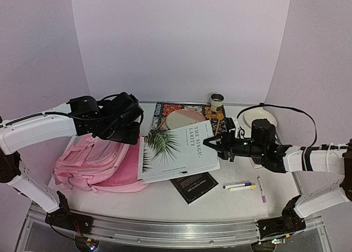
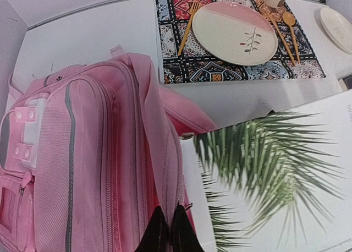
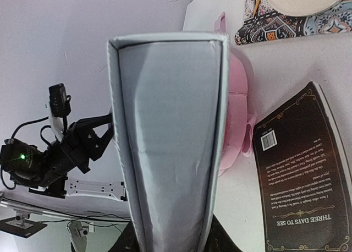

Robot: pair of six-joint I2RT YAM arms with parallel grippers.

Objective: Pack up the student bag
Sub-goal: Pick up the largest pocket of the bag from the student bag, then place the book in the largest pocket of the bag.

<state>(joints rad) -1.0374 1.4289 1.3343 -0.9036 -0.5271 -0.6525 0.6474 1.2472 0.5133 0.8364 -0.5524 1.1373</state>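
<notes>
Right claw [image 1: 217, 144] clamps the white book [image 1: 176, 153] by its edge; left claw [image 2: 168, 234] is pinched shut on the student bag [image 1: 99, 164] fabric directly beneath it. If that fabric slips, the book may jam against the bag's mouth.

The white table [image 1: 165, 200] carries the student bag [image 1: 93, 164], a patterned placemat [image 1: 161, 112], a black book [image 1: 193, 186] and pens [image 1: 240, 185].

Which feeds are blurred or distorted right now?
Top external: even light, sharp. Left wrist: wide-angle bend, student bag crisp, white book with smeared palm print. Right wrist: white book looms soft and stretched; black book legible.
</notes>
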